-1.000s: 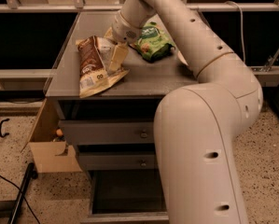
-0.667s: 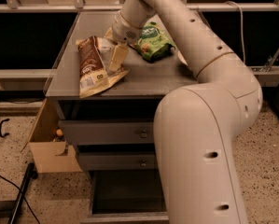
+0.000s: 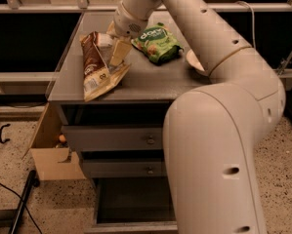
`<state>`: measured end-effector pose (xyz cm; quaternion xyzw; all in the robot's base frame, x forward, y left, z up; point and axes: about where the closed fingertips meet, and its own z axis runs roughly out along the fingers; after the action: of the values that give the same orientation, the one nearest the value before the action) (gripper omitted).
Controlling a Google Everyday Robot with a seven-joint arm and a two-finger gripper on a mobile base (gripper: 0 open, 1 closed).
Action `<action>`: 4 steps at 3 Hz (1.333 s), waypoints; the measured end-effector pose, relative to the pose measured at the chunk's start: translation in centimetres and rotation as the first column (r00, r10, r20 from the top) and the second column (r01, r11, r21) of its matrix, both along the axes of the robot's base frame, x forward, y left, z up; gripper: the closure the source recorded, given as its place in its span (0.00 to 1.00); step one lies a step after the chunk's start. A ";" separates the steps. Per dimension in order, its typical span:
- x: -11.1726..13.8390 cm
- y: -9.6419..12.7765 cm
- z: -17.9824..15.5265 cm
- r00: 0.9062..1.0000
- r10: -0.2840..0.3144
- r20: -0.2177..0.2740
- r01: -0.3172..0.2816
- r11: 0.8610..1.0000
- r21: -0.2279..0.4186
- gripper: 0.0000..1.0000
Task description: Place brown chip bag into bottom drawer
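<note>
Brown chip bag (image 3: 94,68) crinkly, half-raised on grey cabinet top (image 3: 155,82) — pincer (image 3: 114,52) pinching it — bottom drawer (image 3: 131,204) open

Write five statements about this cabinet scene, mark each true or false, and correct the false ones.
1. The bottom drawer is pulled open. True.
2. The brown chip bag is inside the bottom drawer. False: it lies on the cabinet top.
3. The gripper is down at the brown chip bag on the cabinet top. True.
4. In the camera view, the green snack bag lies left of the brown chip bag. False: it lies to its right.
5. The two upper drawers stand open. False: both are pushed in.
</note>
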<state>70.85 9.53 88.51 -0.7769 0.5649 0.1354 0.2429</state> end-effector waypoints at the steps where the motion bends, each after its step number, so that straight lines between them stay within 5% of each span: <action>1: -1.0 -0.2 2.1 0.999 -0.020 0.027 0.020 1.000 -0.006 1.00; 3: -5.0 -3.0 6.1 0.986 -0.136 0.094 0.136 0.991 0.011 1.00; 4: -6.3 -5.7 6.6 0.963 -0.239 0.125 0.236 0.971 0.043 1.00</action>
<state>64.50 3.86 95.15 -0.7074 0.6351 0.0624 0.3040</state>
